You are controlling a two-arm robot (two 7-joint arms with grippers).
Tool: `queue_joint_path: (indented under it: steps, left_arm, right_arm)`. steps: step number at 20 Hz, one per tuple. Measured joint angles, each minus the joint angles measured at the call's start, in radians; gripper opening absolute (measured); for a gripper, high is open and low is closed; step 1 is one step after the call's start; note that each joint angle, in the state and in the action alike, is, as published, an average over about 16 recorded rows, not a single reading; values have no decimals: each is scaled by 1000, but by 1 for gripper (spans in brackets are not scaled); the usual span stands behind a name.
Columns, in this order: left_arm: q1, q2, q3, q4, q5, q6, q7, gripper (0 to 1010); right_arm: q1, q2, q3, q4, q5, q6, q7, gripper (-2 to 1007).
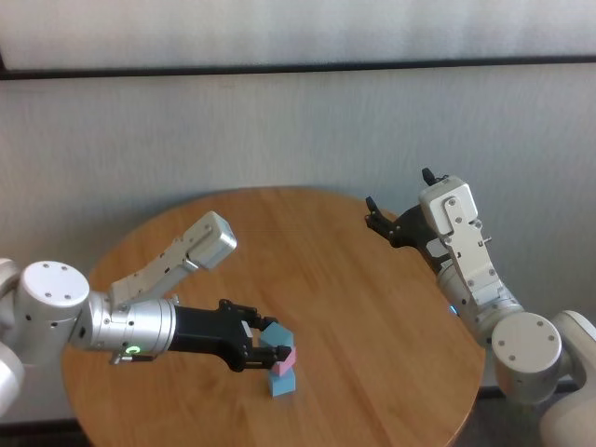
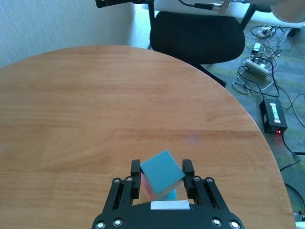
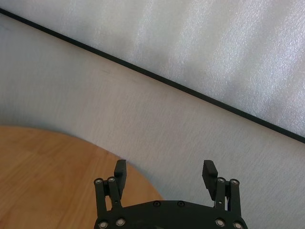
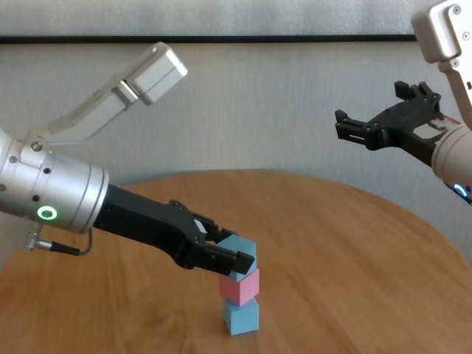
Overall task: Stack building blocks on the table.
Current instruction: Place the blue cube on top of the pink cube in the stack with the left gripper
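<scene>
Stack of three building blocks, near the middle of the round wood-grain worktop [image 1: 372,307], slightly toward the robot's left.

Bottom block [image 4: 241,316]: light blue, resting flat on the worktop. Pink block [image 4: 243,286]: sits directly on the bottom block, shifted a little off square with it. Top block [image 4: 237,246]: light blue, lying on the pink block and turned at an angle to it (the left wrist view shows it rotated, one corner pointing away from the wrist).

Left gripper [image 4: 234,259]: reaches in low over the worktop from the robot's left side, level with the upper part of the stack. Its fingers stand on either side of the top block; in the left wrist view one finger [image 2: 135,168] and its partner flank the block closely. Whether they press on the block or stand just clear of it cannot be told.

Right gripper [image 4: 372,125]: raised well above the worktop, far from the stack, over the worktop's far right rim. Its fingers are spread wide with nothing between them (the right wrist view shows only the wall and the rim beyond).

Beyond the worktop, in the left wrist view: a black chair [image 2: 195,36] and cables [image 2: 259,71] on the floor.
</scene>
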Motion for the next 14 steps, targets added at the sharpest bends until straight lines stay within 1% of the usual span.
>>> queue_joint_path:
  steps: [14]
  left_arm:
    - [-30,-5,29,37,-16,-22,5,544]
  right_arm:
    - [0,0,0,0,0,0,0,1005]
